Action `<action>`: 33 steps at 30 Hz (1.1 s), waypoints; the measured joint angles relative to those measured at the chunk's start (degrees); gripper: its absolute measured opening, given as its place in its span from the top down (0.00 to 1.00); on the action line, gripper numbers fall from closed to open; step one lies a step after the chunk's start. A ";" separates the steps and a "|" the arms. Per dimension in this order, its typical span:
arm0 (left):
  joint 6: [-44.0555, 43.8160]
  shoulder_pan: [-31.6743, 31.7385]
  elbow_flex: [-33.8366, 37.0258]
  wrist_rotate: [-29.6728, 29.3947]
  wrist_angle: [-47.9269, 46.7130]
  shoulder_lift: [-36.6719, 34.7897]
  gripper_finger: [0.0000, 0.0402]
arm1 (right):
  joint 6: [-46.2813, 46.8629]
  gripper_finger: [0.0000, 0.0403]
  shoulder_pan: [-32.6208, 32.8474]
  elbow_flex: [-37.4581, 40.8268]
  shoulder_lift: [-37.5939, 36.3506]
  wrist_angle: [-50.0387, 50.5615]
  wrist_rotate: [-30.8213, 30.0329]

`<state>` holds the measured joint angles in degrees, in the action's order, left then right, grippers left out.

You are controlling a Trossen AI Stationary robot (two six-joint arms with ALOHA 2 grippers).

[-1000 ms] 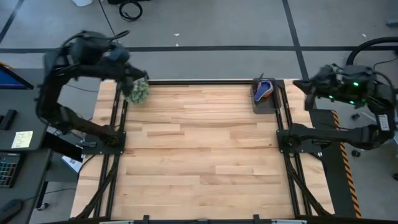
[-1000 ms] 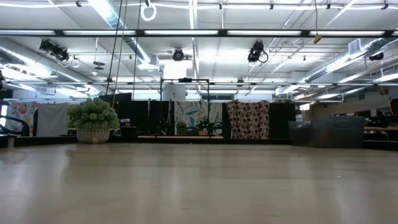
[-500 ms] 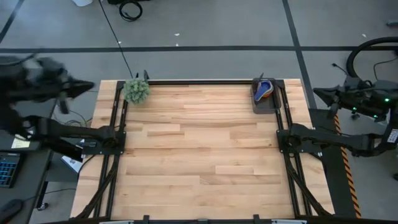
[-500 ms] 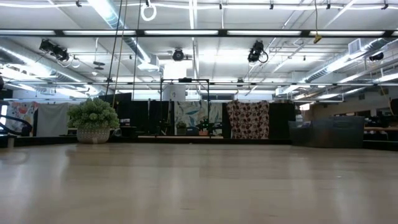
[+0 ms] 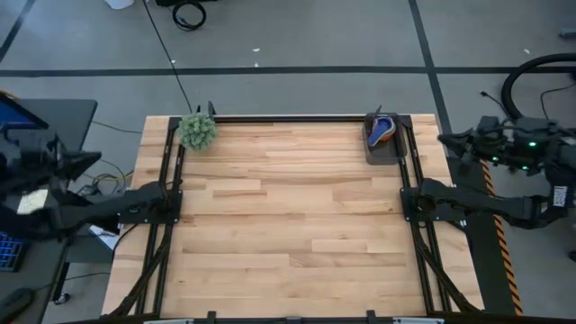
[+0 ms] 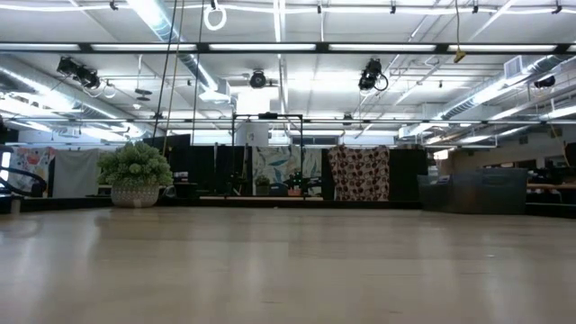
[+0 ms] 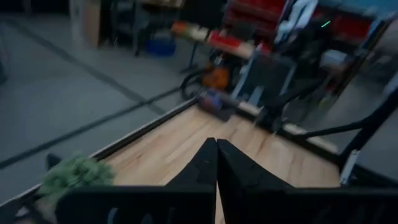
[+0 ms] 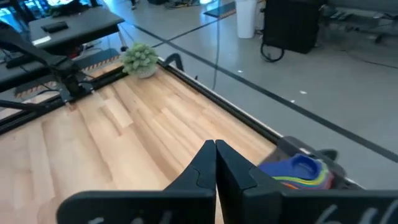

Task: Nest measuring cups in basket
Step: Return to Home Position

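Observation:
The dark grey basket sits at the table's far right corner with the measuring cups stacked inside, a darker blue one on top and orange, yellow and green rims showing under it. My left gripper is shut, held off the table's left edge. My right gripper is shut, held off the table's right edge, level with the basket. Neither touches anything.
A fuzzy green plant ball in a small pot stands at the table's far left corner. Black frame rails run along the table's sides. The wooden top holds nothing else.
My left arm has swung away from the plant ball at the far left corner, out past the table's left edge and toward the near side. My right arm has drawn back to the right, off the table, then started back left toward the table. The cups and basket have stayed put.

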<state>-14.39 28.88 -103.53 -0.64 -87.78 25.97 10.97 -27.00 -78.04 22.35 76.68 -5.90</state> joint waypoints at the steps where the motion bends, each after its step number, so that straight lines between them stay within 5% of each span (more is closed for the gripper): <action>1: 0.05 0.73 2.17 1.13 1.38 -2.71 0.99 | -0.06 0.99 -0.29 1.26 -0.01 -1.21 0.92; 11: 0.46 8.97 20.81 9.16 11.37 -25.73 0.99 | -1.42 0.99 -1.03 12.81 -0.03 -13.76 10.26; 15: 1.75 12.18 21.21 11.88 6.62 -25.04 0.99 | -0.91 0.99 -1.01 16.08 -2.12 -18.10 13.66; 24: 7.60 18.79 30.79 24.48 19.94 -25.62 0.99 | 1.30 0.99 -1.03 27.59 -14.57 -31.58 16.09; 33: 7.36 22.83 46.78 34.36 35.50 -25.61 0.99 | 1.25 0.99 -1.03 35.26 -22.12 -32.56 16.11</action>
<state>-7.03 51.70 -56.74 33.72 -52.28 0.36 12.22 -28.03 -42.78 0.23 44.12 10.21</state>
